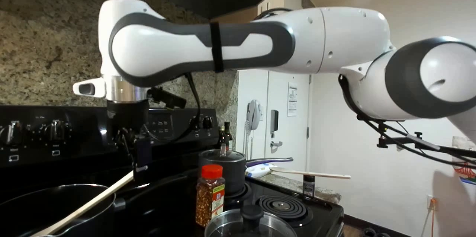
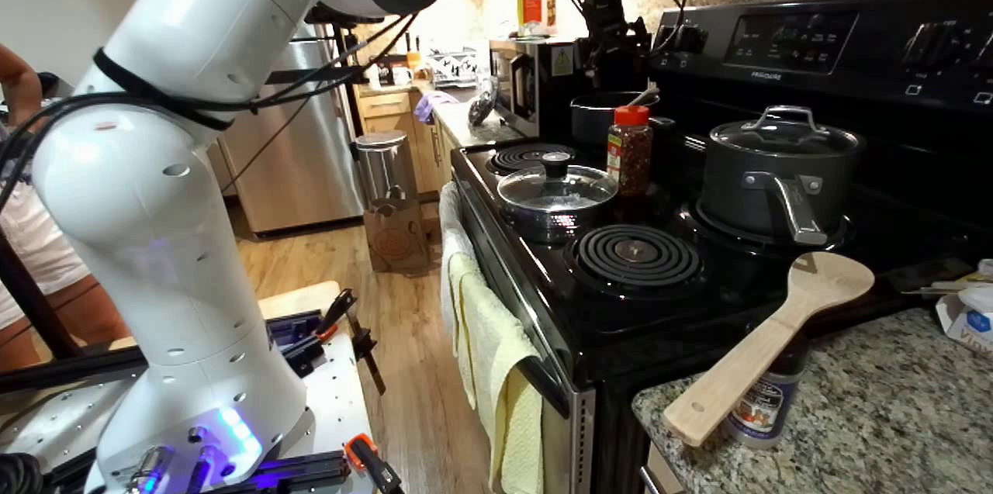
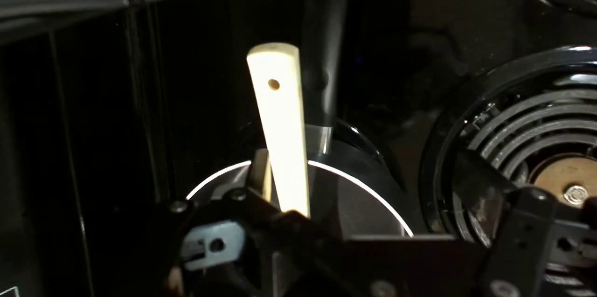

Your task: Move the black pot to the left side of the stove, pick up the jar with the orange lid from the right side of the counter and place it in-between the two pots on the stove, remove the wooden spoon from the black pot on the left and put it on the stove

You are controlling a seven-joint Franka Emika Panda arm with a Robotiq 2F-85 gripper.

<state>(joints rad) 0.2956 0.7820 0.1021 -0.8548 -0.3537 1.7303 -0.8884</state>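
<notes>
Stove [image 2: 721, 288], one: open top either side of one jar with the orange lid [image 2: 630, 154], upright between one black pot [image 2: 589, 126] and one grey pot [image 2: 737, 195]. Glass-lidded pan [image 2: 543, 219], one, near the front edge. Wooden spoon [image 1: 85, 205], one, slanting from the black pot; second spoon [image 2: 764, 347] across a bottle [image 2: 764, 405]. Gripper [image 3: 364, 171], one: jaws wide apart, nothing held; contact with the slanting spoon, I cannot tell. That spoon's lower end, out of sight.

Black pot [image 2: 593, 124] is parked left on the glossy stove [image 2: 725, 291], pale wooden spoon [image 1: 86, 205] leaning in it, handle poking past the rim, and the orange-lidded jar [image 2: 632, 157] is chilling upright between that and the lidded grey pot [image 2: 776, 185] on the right.
</notes>
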